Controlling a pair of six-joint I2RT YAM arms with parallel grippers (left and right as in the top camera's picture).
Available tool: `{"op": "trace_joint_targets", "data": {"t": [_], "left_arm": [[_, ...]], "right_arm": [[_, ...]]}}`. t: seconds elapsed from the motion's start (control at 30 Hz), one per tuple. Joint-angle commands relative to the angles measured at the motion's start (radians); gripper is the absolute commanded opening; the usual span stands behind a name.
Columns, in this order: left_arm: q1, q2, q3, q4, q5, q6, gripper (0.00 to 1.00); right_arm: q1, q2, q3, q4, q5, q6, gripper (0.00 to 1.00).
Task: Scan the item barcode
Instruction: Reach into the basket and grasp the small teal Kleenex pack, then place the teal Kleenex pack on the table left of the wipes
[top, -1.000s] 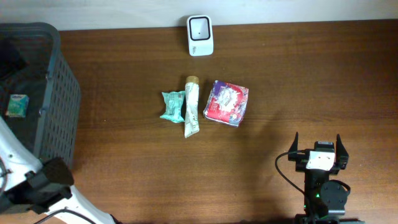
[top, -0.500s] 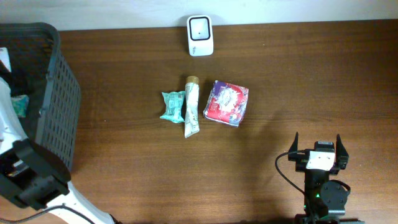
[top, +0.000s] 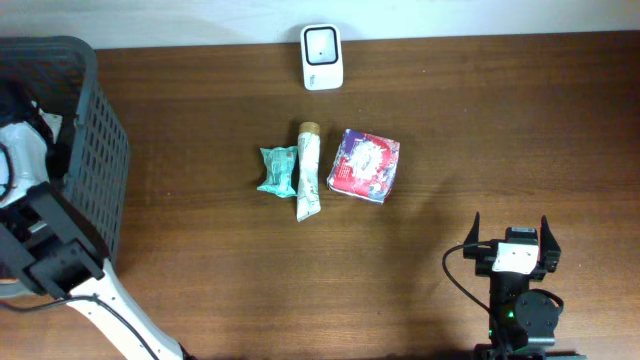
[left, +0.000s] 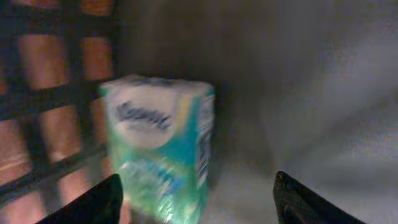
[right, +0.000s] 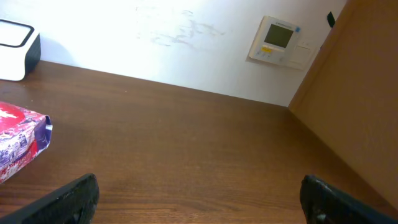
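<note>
Overhead, we take the white scanner (top: 321, 57) at the back edge of the table (top: 520, 120) as our mark. In front of it lie three things in a row. A teal packet (top: 278, 170) is a little to its left, a tube (top: 308, 172) is almost straight ahead of it and just beside the packet, and a red and purple pack (top: 365, 165) is a little to its right. Far to the scanner's left stands the dark slatted basket (top: 95, 150). The left arm (top: 45, 255) reaches over the basket's rim from the front, so from above we cannot make out its fingertips. The left wrist view looks inside the basket, where a green and white tissue pack (left: 161, 143) stands against the slatted wall, blurred. The left gripper (left: 198, 186) has its jaws apart. The pack sits toward the left finger (left: 99, 202), whose tip overlaps the pack's lower corner, though we cannot tell whether they touch. The other finger is apart from the pack. Well to the scanner's right, toward the front edge, the right gripper (top: 510, 228) hangs with its jaws spread wide above the tabletop. Its wrist view shows the red and purple pack and the scanner at the left edge, and a wall panel (right: 278, 38) beyond the table.
</note>
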Motion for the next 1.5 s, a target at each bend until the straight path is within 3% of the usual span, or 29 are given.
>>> {"op": "trace_joint_targets", "data": {"t": [0.0, 0.07, 0.17, 0.27, 0.43, 0.53, 0.67, 0.73, 0.83, 0.87, 1.03, 1.07, 1.17, 1.27, 1.47], "left_arm": [[-0.001, 0.045, -0.002, 0.025, -0.069, 0.023, 0.68], [0.001, 0.066, -0.002, 0.026, -0.069, 0.023, 0.59], [0.001, 0.078, -0.002, 0.022, -0.07, 0.018, 0.02], [-0.006, 0.067, -0.002, 0.016, -0.201, -0.098, 0.0], [-0.054, -0.174, -0.002, -0.024, -0.178, -0.392, 0.0], [-0.088, -0.407, -0.002, -0.047, 0.152, -0.411, 0.0], [-0.091, -0.748, -0.002, -0.008, 0.526, -0.676, 0.0], [-0.092, -0.836, -0.002, -0.028, 0.731, -0.761, 0.0], [-0.12, -0.871, -0.002, -0.047, 1.094, -0.794, 0.0], [-0.158, -0.864, -0.003, -0.067, 1.119, -0.794, 0.0], [-0.475, -0.748, -0.003, -0.274, 0.822, -0.793, 0.0], [-0.548, -0.695, -0.003, -0.312, 0.699, -0.793, 0.0], [-0.692, -0.541, -0.003, -0.373, 0.513, -0.796, 0.0], [-0.76, -0.395, -0.003, -0.406, 0.312, -0.884, 0.0], [-0.781, -0.163, -0.003, -0.482, 0.278, -0.887, 0.0]], "right_arm": [[0.002, -0.006, -0.009, -0.002, 0.012, 0.0, 0.99], [0.002, -0.006, -0.009, -0.002, 0.012, 0.0, 0.99], [0.002, -0.006, -0.009, -0.002, 0.012, 0.0, 0.99], [0.002, -0.006, -0.009, -0.002, 0.012, 0.0, 0.99], [0.002, -0.006, -0.009, -0.002, 0.012, 0.0, 0.99], [0.002, -0.006, -0.009, -0.002, 0.012, 0.0, 0.99], [0.002, -0.006, -0.009, -0.002, 0.012, 0.0, 0.98], [0.002, -0.006, -0.009, -0.002, 0.012, 0.0, 0.98], [0.002, -0.006, -0.009, -0.002, 0.012, 0.0, 0.99], [0.002, -0.006, -0.009, -0.002, 0.012, 0.0, 0.99], [0.002, -0.006, -0.009, -0.002, 0.012, 0.0, 0.98], [0.002, -0.006, -0.009, -0.002, 0.012, 0.0, 0.98], [0.002, -0.006, -0.009, -0.002, 0.012, 0.0, 0.98], [0.002, -0.006, -0.009, -0.002, 0.012, 0.0, 0.98], [0.002, -0.006, -0.009, -0.002, 0.012, 0.0, 0.99]]}}
